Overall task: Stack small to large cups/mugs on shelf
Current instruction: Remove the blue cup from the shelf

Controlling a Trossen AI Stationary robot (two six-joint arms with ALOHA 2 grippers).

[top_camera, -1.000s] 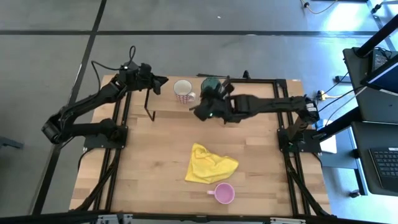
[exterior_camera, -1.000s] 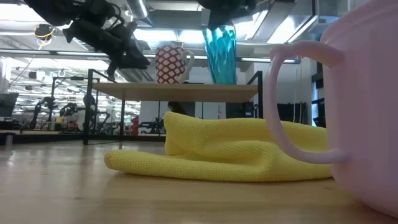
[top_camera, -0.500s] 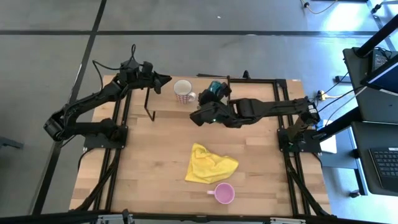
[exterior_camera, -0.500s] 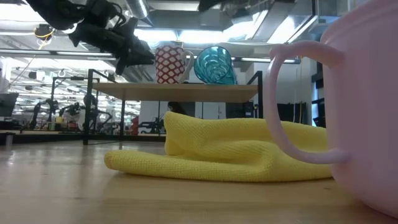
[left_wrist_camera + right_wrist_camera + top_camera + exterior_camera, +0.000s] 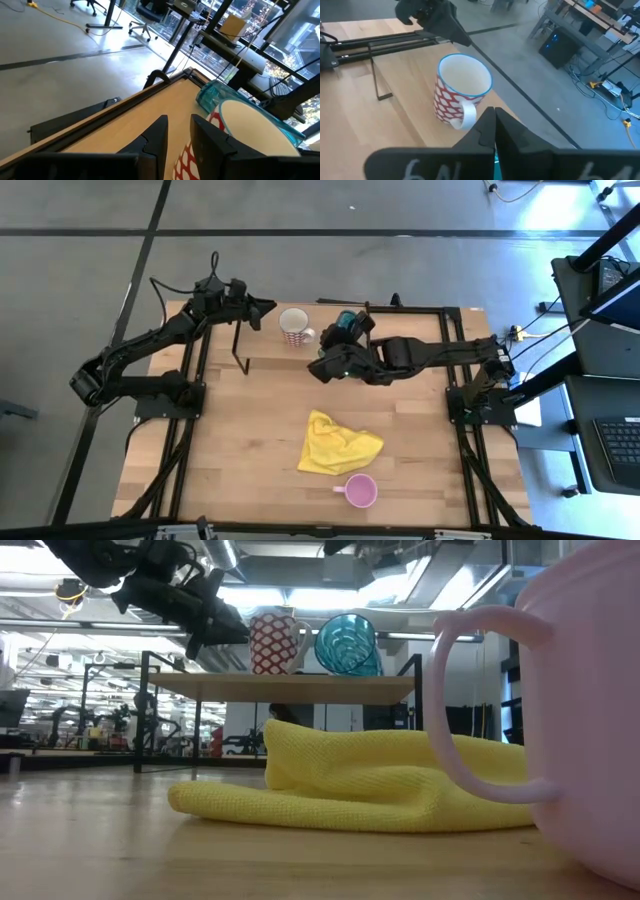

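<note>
The teal tumbler (image 5: 345,324) lies on its side on the shelf (image 5: 290,687), a round end toward the near edge (image 5: 347,644). The white patterned mug (image 5: 293,326) stands upright to its left (image 5: 272,642). My right gripper (image 5: 493,117) is shut just over the tumbler, and a teal sliver (image 5: 495,167) shows between its fingers. My left gripper (image 5: 178,131) is slightly open, slanting down just left of the mug's rim (image 5: 228,628). The small pink mug (image 5: 360,491) stands near the front edge. My right gripper is shut close above the lying tumbler, its fingers pointing toward the mug. Its own body hides the place, and I cannot tell whether it touches the tumbler.
A crumpled yellow cloth (image 5: 338,445) lies mid-table between the shelf and the pink mug (image 5: 590,710). The shelf's thin black legs (image 5: 241,350) stand at its left end. Black frame rails run along both table sides.
The tumbler stood upright on the shelf under my right gripper; it has tipped over onto its side, a round end now facing the near edge. My right arm has shifted a little toward the near edge. My left gripper has edged closer to the patterned mug.
</note>
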